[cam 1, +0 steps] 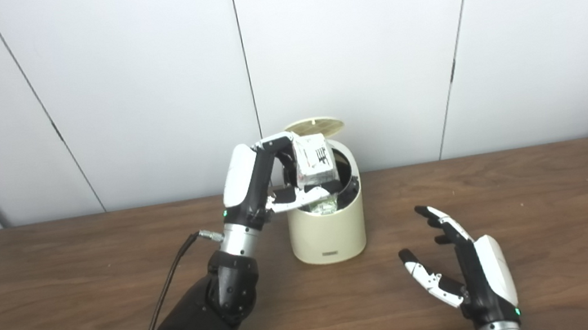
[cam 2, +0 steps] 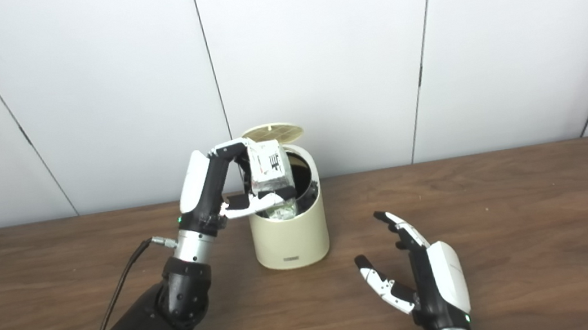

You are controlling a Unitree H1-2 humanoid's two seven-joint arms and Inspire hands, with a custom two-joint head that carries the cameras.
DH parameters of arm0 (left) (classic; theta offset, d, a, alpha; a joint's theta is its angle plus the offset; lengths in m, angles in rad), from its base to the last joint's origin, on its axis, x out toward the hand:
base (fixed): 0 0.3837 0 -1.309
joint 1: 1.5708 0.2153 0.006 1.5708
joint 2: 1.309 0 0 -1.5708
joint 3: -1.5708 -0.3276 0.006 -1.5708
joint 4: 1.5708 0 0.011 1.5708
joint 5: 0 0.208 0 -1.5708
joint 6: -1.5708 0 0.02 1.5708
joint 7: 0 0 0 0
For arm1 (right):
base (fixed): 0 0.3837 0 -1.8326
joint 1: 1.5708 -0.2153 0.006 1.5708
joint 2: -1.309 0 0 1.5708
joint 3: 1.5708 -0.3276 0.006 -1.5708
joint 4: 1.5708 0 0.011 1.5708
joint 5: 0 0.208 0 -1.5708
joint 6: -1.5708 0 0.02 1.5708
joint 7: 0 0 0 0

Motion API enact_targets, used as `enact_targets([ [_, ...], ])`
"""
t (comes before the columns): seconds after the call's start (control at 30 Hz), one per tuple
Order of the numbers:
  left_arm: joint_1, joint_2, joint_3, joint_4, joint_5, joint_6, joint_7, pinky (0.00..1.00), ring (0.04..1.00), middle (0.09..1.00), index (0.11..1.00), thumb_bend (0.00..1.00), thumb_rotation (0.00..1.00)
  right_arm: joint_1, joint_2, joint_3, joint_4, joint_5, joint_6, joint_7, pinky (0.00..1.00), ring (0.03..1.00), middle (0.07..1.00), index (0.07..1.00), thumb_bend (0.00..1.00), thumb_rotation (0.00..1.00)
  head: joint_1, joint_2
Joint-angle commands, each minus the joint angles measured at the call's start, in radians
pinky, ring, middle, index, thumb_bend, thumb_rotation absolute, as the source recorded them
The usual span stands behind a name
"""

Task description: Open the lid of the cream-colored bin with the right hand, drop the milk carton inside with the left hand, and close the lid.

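Observation:
The cream-colored bin (cam 1: 329, 234) stands mid-table with its round lid (cam 1: 314, 126) tipped up at the back. My left hand (cam 1: 265, 183) is shut on the white milk carton (cam 1: 314, 165), holding it just over the bin's open mouth, its lower end at the rim. The carton's lower end shows below my left thumb. My right hand (cam 1: 463, 262) hovers open above the table to the right and nearer than the bin, palm facing left, holding nothing.
The brown wooden table (cam 1: 532, 202) stretches to both sides of the bin. White wall panels (cam 1: 345, 39) rise right behind the table's far edge. A black cable (cam 1: 170, 283) runs along my left forearm.

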Motion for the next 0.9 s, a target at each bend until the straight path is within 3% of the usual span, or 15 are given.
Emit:
enact_targets([
  [0.0, -0.061, 0.022, -0.001, -0.032, 0.017, 0.003, 0.032, 0.38, 0.458, 0.489, 0.47, 0.5, 0.0, 0.017, 0.029, 0.017, 0.02, 0.0, -0.014, -0.008, 0.69, 0.807, 0.832, 0.816, 0.23, 0.46, 0.001, -0.001],
  [0.33, -0.112, 0.054, -0.077, -0.039, 0.093, 0.003, 0.134, 0.4, 0.462, 0.488, 0.468, 0.5, 0.0, 0.013, 0.032, 0.022, 0.033, -0.006, -0.031, -0.023, 0.69, 0.803, 0.829, 0.814, 0.22, 0.36, 0.001, -0.004],
  [0.47, -0.129, 0.064, -0.111, -0.041, 0.114, 0.003, 0.176, 0.41, 0.464, 0.491, 0.465, 0.5, 0.0, 0.013, 0.034, 0.023, 0.032, -0.003, -0.018, -0.014, 0.69, 0.807, 0.835, 0.819, 0.23, 0.42, -0.002, -0.01],
  [0.67, -0.137, 0.087, -0.186, -0.097, 0.175, 0.003, 0.25, 0.44, 0.473, 0.486, 0.464, 0.5, 0.0, 0.005, 0.023, 0.034, 0.055, -0.012, -0.051, -0.032, 0.69, 0.807, 0.831, 0.809, 0.22, 0.38, 0.0, -0.015],
  [0.87, -0.147, 0.096, -0.205, -0.12, 0.195, 0.003, 0.284, 0.44, 0.478, 0.483, 0.462, 0.5, 0.0, 0.002, 0.019, 0.04, 0.069, -0.013, -0.061, -0.043, 0.69, 0.806, 0.828, 0.804, 0.22, 0.36, 0.002, -0.022],
])
